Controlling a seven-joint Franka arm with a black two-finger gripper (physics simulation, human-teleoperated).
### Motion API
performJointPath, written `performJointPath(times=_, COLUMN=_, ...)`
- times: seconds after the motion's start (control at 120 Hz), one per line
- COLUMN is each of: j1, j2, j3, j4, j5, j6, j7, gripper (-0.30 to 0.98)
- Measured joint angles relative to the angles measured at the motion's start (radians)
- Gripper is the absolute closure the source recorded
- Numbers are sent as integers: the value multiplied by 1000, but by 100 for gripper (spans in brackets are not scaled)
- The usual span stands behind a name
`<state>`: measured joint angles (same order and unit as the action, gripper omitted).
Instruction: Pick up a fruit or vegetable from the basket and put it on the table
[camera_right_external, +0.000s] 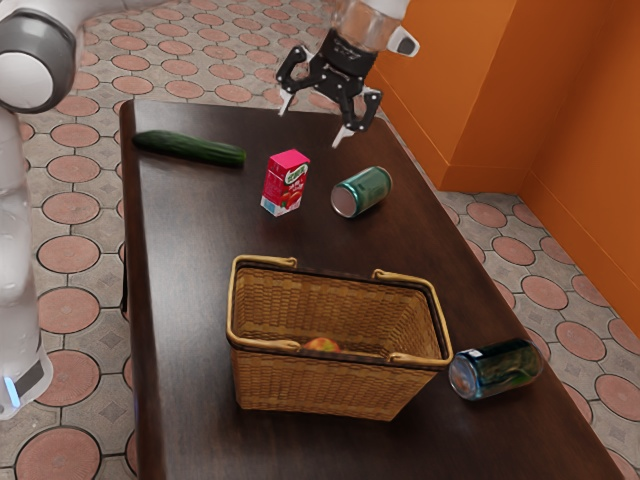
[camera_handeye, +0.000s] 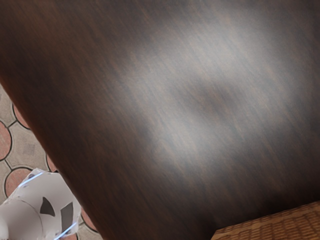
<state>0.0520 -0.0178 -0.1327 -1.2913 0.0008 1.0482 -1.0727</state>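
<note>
The cucumber (camera_right_external: 190, 148) is dark green. The wicker basket (camera_right_external: 315, 388) has a tan weave. The fruit (camera_right_external: 321, 345) seems orange-red.

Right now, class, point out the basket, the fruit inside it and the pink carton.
Basket (camera_right_external: 310, 390): exterior view, outer woven wall.
Fruit (camera_right_external: 322, 345): exterior view, its upper part.
Pink carton (camera_right_external: 284, 186): exterior view, its printed side.

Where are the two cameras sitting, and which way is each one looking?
Exterior view: high up at my arm's side, looking down across the dark table, with the wicker basket close by; it shows my open gripper and white base.
Wrist view: on my hand, looking down at the tabletop; it shows my base too, by the table's edge.
Both share: the table, my base and the basket, though the wrist view catches only part of the basket.
</note>
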Motion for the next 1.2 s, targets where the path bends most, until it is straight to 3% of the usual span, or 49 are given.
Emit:
performJointPath(times=0.292, j1=-45, j2=-58, j3=-2, j4=-4, j5=-8, j6=153, j7=-515, gripper=0)
performJointPath(times=0.392, j1=-18, j2=-61, j3=-51, j4=2, j5=-7, j6=164, j7=-635, gripper=0)
performJointPath(times=0.567, j1=-87, j2=-25, j3=-208, j4=37, j5=-6, j6=194, j7=-803, gripper=0)
performJointPath(times=0.833, j1=-242, j2=23, j3=-223, j4=25, j5=-24, j6=271, j7=-983, gripper=0)
performJointPath(times=0.933, j1=-271, j2=-22, j3=-216, j4=-85, j5=-42, j6=327, j7=-1031, gripper=0)
performJointPath(times=0.992, j1=-256, j2=-75, j3=-205, j4=-185, j5=-53, j6=371, j7=-1056, gripper=0)
performJointPath(times=1.092, j1=-138, j2=-135, j3=-190, j4=-296, j5=-75, j6=433, j7=-1092, gripper=0)
performJointPath(times=1.2, j1=-127, j2=-151, j3=-197, j4=-327, j5=-94, j6=474, j7=-1125, gripper=0)
